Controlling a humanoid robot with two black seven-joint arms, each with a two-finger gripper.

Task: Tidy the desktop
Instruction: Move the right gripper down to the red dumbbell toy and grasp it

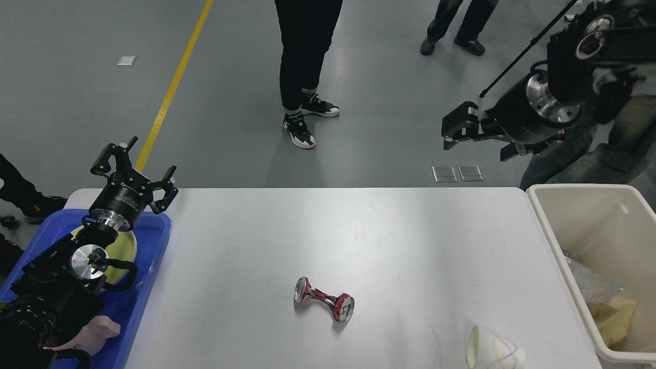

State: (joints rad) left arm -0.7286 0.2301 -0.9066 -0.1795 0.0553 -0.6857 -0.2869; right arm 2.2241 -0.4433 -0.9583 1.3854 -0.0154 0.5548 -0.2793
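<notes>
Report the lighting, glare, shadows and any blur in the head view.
Head view: even overhead light; soft glare patches on the desktop and brighter reflections on the grey floor; the crushed can and paper cup cast only faint, short shadows; the right gripper looks slightly soft, the left gripper sharp; straight table edges show little distortion.

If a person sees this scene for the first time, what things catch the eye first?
A crushed red can lies near the middle of the white desktop, with a squashed paper cup at its near right edge. The right claw hangs high beyond the beige bin; the left claw, open, is above the blue tray.
</notes>
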